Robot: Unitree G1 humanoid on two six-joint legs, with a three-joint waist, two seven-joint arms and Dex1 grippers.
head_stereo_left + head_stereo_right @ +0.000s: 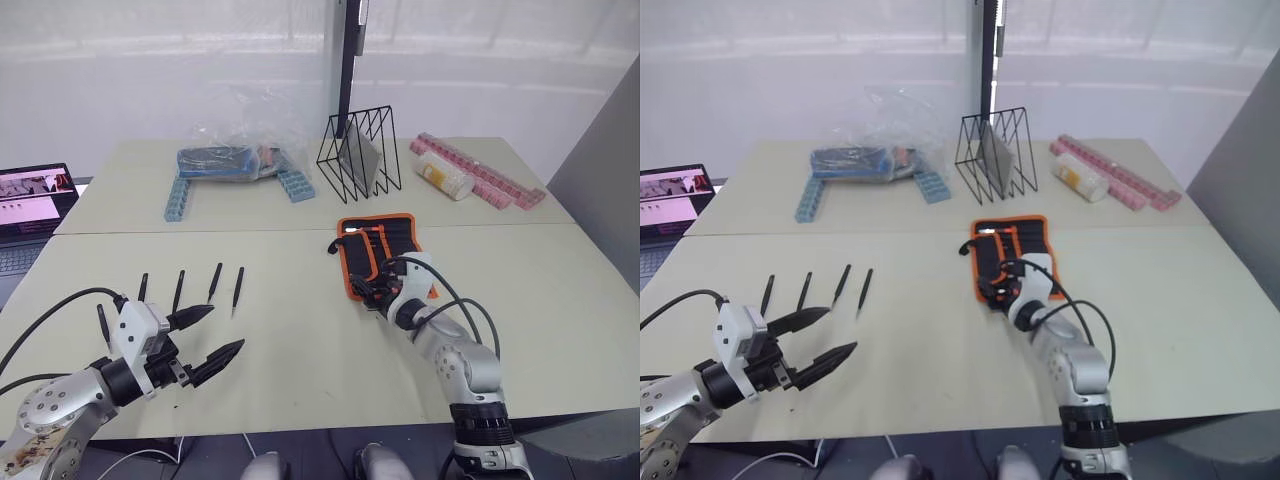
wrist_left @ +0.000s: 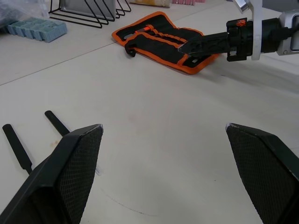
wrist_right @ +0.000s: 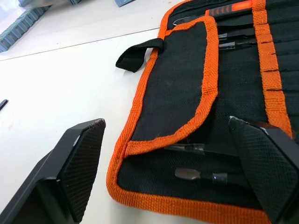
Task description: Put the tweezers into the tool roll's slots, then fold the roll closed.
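Lying open and flat on the table, the tool roll sits right of centre, black with orange edging, inner face up. Its slots run across that face along an orange band; some slim tools with an orange handle are tucked in at the far end, and two small tool ends show near the close edge. A short black strap pokes out from the roll's 9 o'clock side.

Tweezers: five black pointed pieces in a loose row well to the roll's 9 o'clock, lying on the table, apart from one another, none in the roll as far as can be told.

Right gripper is at the roll's 6 o'clock edge, fingers spread wide, one over bare table and one over the fabric; nothing held. Left gripper sits just at 6 o'clock of the tweezers row, fingers apart, empty.

Further out, at the roll's 12 o'clock: a black wire rack. At its 10 o'clock: a clear plastic bag of blue items with blue strips beside it. At 2 o'clock: pink strips and a small bottle on its side. A laptop is at the table's far left edge.
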